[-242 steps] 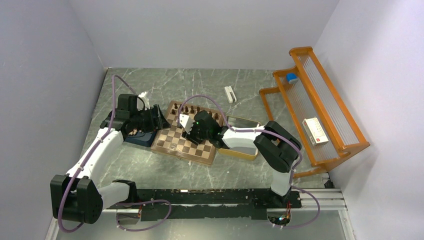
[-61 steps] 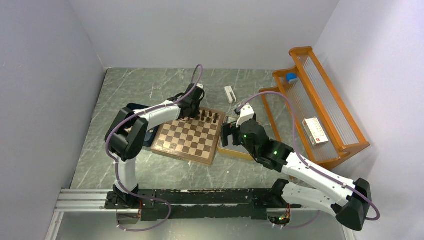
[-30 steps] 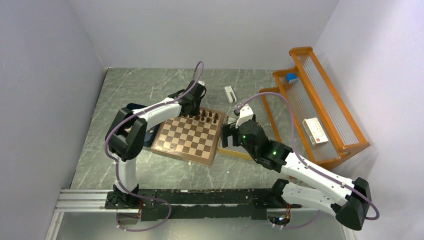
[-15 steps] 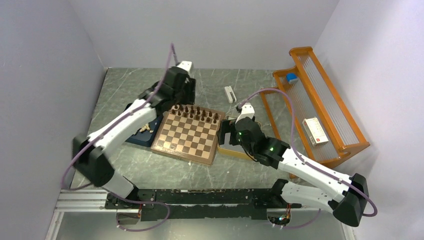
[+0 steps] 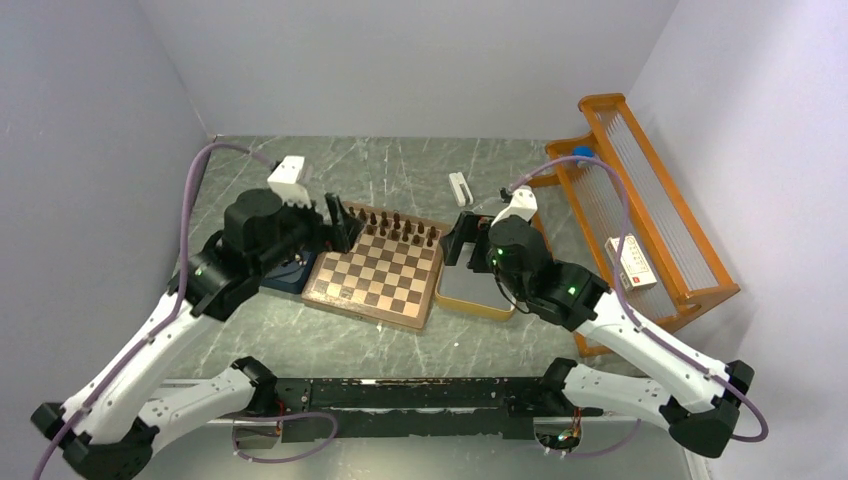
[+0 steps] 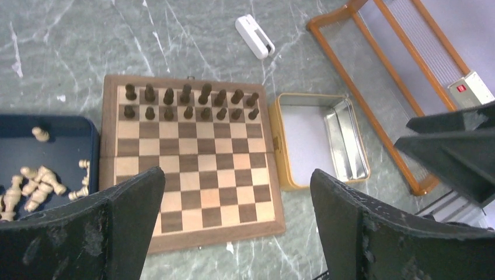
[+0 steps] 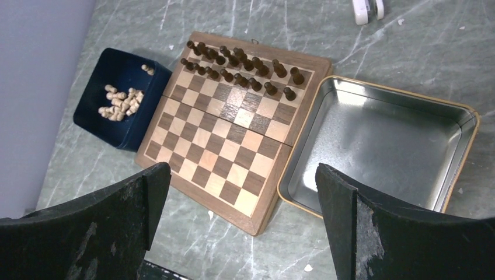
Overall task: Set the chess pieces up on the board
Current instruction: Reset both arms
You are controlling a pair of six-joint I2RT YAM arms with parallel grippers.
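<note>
Left gripper (image 6: 233, 181) hangs high with jaws spread wide and nothing between them; right gripper (image 7: 242, 172) does the same, wide and empty. The dark chess pieces (image 6: 187, 102) stand upright in two rows beyond the left fingertips, on the far edge of the chessboard (image 6: 225, 149), which lies directly beneath that gripper. The near rows under the fingers are bare, so by my reading the dark side is done and the light side is the job in hand. The light pieces (image 6: 35, 184) lie jumbled in a blue tray (image 6: 64, 140) just outside the left finger, touching the board's edge; an empty tin (image 7: 379, 140) sits just past the right finger. To do it well: narrow the jaws before dropping in; take the lone piece (image 6: 39, 134) lying apart from the heap; grip its waist; set it mid-square, upright; release gently.
</note>
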